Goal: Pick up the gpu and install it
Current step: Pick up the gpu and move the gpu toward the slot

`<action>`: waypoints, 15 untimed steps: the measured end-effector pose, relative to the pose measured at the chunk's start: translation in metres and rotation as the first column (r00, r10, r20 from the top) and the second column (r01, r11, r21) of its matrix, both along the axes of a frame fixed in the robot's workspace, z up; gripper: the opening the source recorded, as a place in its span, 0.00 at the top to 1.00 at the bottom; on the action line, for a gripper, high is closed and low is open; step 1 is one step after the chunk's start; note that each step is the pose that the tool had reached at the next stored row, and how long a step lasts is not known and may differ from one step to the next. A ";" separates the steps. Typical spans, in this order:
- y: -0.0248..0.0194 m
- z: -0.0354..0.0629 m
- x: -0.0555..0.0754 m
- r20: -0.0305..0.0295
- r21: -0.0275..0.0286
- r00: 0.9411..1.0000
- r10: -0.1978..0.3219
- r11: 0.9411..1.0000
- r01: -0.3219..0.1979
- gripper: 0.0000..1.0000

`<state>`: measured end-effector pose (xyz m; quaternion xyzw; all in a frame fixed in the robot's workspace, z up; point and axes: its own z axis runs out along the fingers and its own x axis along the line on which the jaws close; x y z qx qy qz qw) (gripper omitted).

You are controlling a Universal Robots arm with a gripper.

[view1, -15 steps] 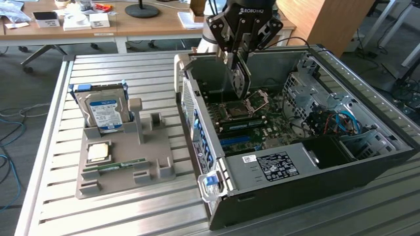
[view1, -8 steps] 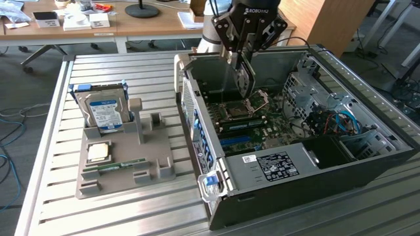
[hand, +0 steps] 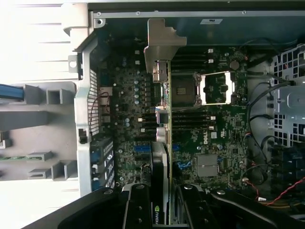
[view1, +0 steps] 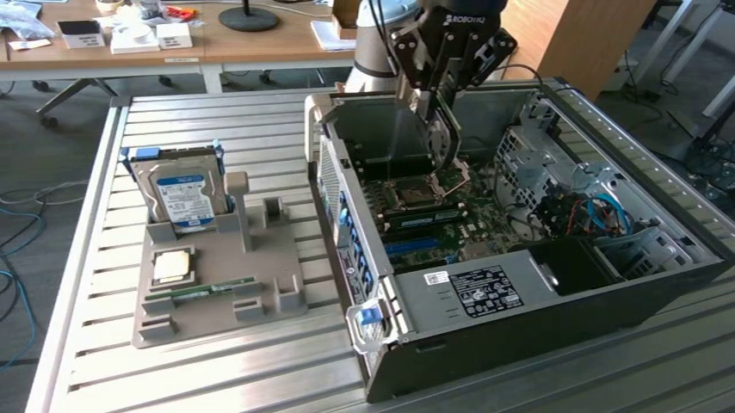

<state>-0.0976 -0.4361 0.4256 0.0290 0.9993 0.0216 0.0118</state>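
**Surface (view1: 230, 379), side toward the exterior view's left.** A grey holder (view1: 275, 297) stands here. A hard drive (view1: 184, 194) is upright at its far end, and a RAM strip (view1: 213, 290) lies flat toward its near end. The arm touches none of them.

**Surface, side toward the exterior view's right.** An open computer case (view1: 460, 366) lies on its side with the motherboard (view1: 483, 224) facing up.

**Claw (view1: 440, 138).** It is held above the case, over the far part of the motherboard and just beside the open processor socket (view1: 416, 191). In the wrist view its black fingers (hand: 138, 210) stand on either side of the gpu (hand: 168, 95) and pinch it across its thin dimension.

**Gpu.** It is carried in the claw over the motherboard, well apart from the holder. It is edge-on to the wrist camera and shows as a narrow green line. Its long axis runs straight out from between the fingers. The silver bracket (hand: 162, 43) is at the end farthest from the claw, toward the case's far wall. Judged not seated; whether any edge touches the motherboard cannot be told.

**Governing relation.** The blue expansion slots (hand: 142, 148) lie across the card's line, toward the surface's near edge. In the wrist view the card's line runs across the slots' direction, not along it. By that evidence the card is judged not aligned with a slot.
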 end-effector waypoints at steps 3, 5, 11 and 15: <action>0.0001 -0.0001 0.007 0.000 0.000 1.000 0.000 1.000 0.000 0.73; 0.0001 -0.0002 0.011 0.000 0.000 1.000 0.000 1.000 0.000 0.73; 0.0003 -0.0005 0.022 0.000 0.000 1.000 0.000 1.000 0.000 0.73; 0.0004 -0.0007 0.033 0.000 0.000 1.000 0.000 1.000 0.000 0.73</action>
